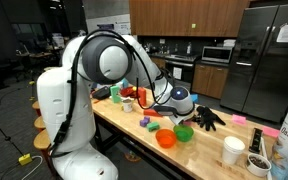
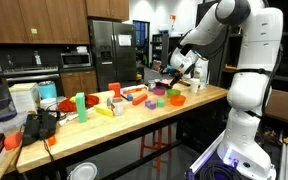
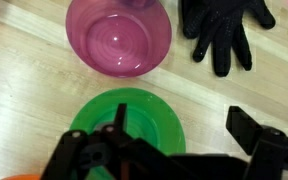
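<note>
Hanging over the wooden worktop, the hand points down at a slant from the lower edge of the wrist view. Its two fingers are spread wide apart and nothing sits between them, so it holds nothing. Directly below it, in the lower middle of that view, the green bowl stands upright with its mouth up. The bowl rests on its own flat base on the wood, and the dark fingers stand to either side of its right rim, partly covering its near rim. Whether a fingertip touches the rim cannot be told from here. A pink bowl sits in the upper middle of the frame, also mouth up, near the green one but with a strip of bare wood between them. To the upper right a black glove lies flat and limp, its fingers spread toward the bottom of the frame, apart from both bowls. In an exterior view an orange bowl stands just beside the green one near the worktop's front edge, and the arm bends down so that the hand hangs low above them.
</note>
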You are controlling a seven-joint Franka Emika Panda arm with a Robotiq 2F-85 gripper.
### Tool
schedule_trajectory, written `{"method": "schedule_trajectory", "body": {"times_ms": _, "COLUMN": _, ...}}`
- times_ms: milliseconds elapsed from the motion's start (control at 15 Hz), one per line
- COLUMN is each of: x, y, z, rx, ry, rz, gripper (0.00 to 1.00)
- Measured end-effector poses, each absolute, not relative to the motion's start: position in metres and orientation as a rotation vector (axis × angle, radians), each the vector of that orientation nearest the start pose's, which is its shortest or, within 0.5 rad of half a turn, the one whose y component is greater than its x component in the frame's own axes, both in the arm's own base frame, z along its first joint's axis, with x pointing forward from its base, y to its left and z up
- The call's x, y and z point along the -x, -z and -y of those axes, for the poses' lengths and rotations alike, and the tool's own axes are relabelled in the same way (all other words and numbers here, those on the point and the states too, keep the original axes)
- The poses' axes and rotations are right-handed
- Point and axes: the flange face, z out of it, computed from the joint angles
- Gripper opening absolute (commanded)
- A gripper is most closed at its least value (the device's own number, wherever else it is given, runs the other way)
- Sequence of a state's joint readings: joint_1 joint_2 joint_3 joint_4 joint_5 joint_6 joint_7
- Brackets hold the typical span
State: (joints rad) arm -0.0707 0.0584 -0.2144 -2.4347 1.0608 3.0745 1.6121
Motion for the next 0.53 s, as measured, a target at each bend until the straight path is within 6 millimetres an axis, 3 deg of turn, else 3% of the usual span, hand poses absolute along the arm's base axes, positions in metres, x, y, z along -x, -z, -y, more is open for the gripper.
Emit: {"method": "schedule_trajectory", "body": {"times_ms": 533, "x": -0.468, "y": -0.336, "z": 0.185, "rx": 0.302, "ry": 0.257, "rz": -2.486, "gripper": 1.0}}
